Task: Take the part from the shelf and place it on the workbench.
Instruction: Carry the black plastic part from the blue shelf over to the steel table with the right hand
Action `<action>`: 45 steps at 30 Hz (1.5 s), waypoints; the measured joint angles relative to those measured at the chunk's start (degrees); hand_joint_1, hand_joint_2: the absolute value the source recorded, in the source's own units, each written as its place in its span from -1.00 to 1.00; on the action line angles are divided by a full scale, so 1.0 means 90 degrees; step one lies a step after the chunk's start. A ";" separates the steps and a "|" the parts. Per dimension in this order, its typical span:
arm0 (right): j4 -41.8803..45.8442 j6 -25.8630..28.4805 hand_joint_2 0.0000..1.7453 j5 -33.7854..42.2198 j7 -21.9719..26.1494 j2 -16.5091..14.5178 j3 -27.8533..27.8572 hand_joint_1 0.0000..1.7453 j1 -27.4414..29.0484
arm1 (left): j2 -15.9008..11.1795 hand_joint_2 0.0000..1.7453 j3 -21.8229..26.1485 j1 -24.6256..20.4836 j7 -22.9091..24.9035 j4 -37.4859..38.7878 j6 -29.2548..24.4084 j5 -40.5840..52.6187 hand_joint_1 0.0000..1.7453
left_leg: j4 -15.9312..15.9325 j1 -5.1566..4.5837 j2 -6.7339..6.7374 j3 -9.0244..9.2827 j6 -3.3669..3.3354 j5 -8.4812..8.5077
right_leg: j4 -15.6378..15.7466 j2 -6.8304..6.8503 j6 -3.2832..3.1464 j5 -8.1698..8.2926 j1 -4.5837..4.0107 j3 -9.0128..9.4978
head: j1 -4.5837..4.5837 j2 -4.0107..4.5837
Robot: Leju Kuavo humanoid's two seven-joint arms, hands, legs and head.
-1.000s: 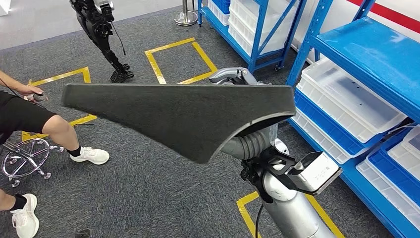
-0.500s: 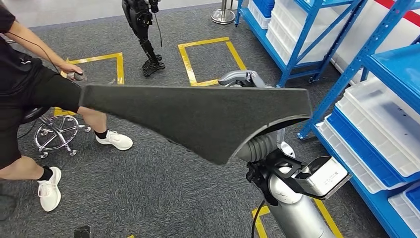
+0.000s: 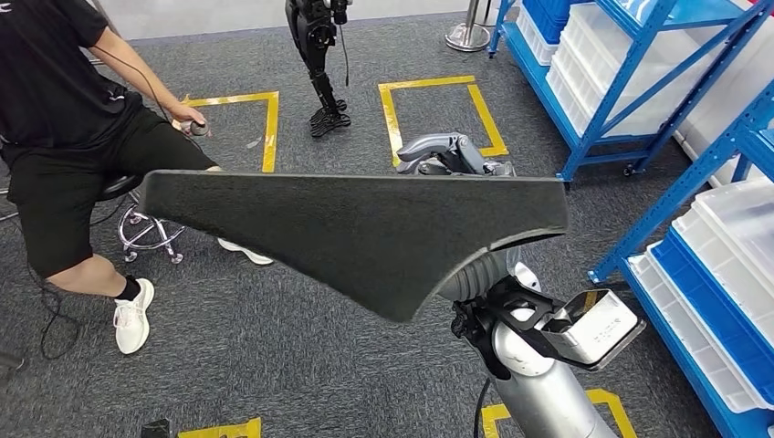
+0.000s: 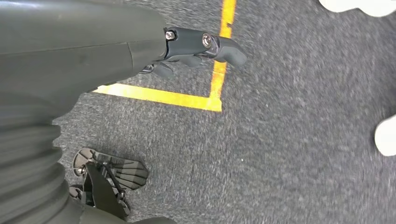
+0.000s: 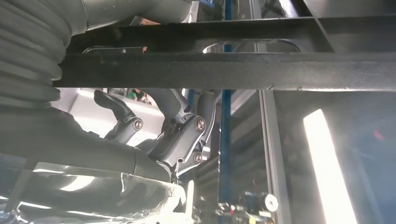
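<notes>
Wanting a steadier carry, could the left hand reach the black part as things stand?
Probably yes: the left hand hangs empty above the carpet, and the part's long end juts out leftward.

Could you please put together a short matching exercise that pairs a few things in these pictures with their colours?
Things:
1. part
2. shelf frame
3. floor markings
4. person's shoe

Colours:
A. yellow
B. white
C. dark grey
D. blue

Pairs: 1-C, 2-D, 3-A, 4-B
</notes>
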State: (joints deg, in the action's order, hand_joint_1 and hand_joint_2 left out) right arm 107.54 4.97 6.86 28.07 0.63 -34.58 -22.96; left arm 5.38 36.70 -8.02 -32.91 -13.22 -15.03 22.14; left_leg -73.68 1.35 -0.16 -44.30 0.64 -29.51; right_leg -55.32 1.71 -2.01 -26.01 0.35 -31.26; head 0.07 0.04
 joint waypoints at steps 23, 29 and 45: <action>0.0125 -0.0047 1.00 0.0055 0.0049 0.0080 0.0248 1.00 0.0084 | -0.0015 1.00 0.0000 -0.0020 0.0064 0.0000 -0.0122 0.0013 -1.00 | 0.1811 -0.0046 -0.0746 0.0939 -0.0143 0.0748 | -0.0198 -0.0354 0.0332 -0.0020 0.0135 -0.0192 | -0.0062 -0.0001; 0.0124 -0.0063 1.00 0.0056 0.0075 0.0072 0.0256 1.00 0.0103 | -0.0021 1.00 -0.0002 -0.0035 0.0068 0.0000 -0.0120 0.0024 -1.00 | 0.0237 -0.0025 -0.0051 0.0194 -0.0052 -0.0028 | -0.0173 -0.0060 0.0129 -0.0033 0.0060 -0.0142 | 0.0013 -0.0002; 0.0172 -0.0041 1.00 0.0058 0.0098 0.0132 0.0378 1.00 0.0257 | -0.0052 1.00 -0.0007 -0.0173 0.0111 -0.0017 -0.0074 0.0110 -1.00 | 0.1970 -0.0149 -0.0142 0.1104 -0.0489 0.0780 | -0.1960 -0.0178 0.0210 -0.0839 0.0017 -0.0956 | -0.0048 0.0000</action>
State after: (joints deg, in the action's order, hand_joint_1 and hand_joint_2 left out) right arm 109.09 4.60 7.38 28.96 1.82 -31.17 -20.64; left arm 4.91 36.64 -9.58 -31.91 -13.38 -15.70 23.13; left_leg -55.95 0.01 -1.43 -34.37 -3.76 -22.49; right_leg -72.97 0.10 -0.11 -33.56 0.50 -39.86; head -0.36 0.04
